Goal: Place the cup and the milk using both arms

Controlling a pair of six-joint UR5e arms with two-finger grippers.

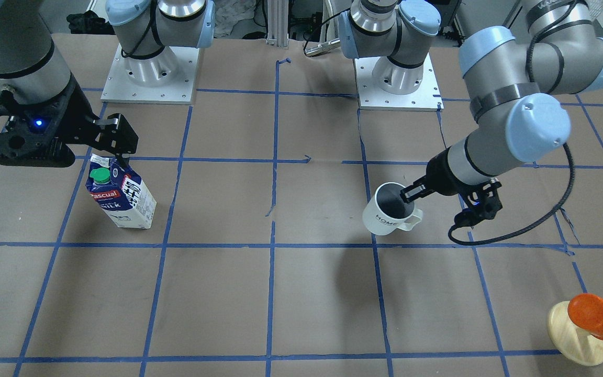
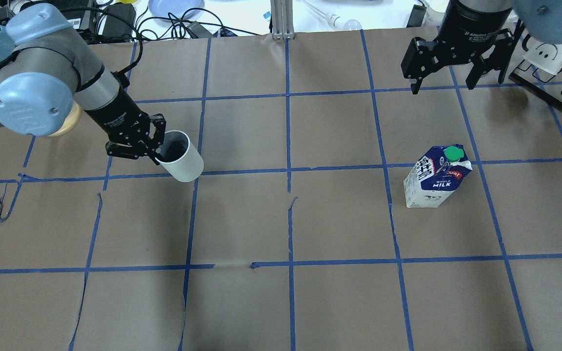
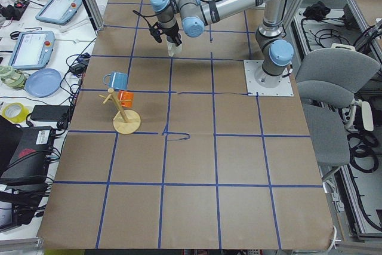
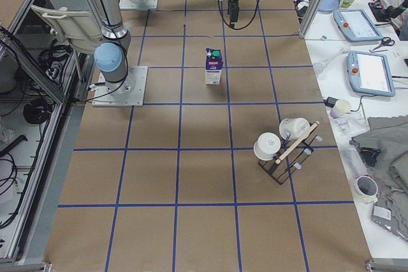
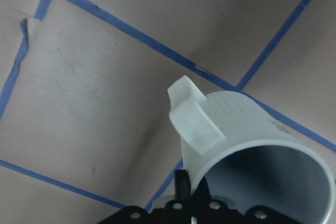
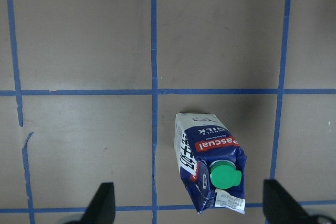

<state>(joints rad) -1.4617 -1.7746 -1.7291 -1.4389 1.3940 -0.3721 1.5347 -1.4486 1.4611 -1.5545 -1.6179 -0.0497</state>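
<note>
— How far had we got?
— Our left tool [image 1: 409, 195] was clamped on the rim of the cup [image 1: 382, 217], one finger inside. The cup hung tilted, seemingly off the table [image 2: 291, 229].
— And the milk [image 2: 434, 183]?
— It stood untouched below our right tool [image 2: 458, 80], whose jaws gaped wide. We judged that grasping it and both placings were left.

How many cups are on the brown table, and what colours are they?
White: 3, the white ceramic mug held by the left gripper and two white cups on the black wire rack.
Orange: 1, the orange mug on the wooden stand.
Blue: 1, the blue mug on that stand.
Total: 5.
</note>
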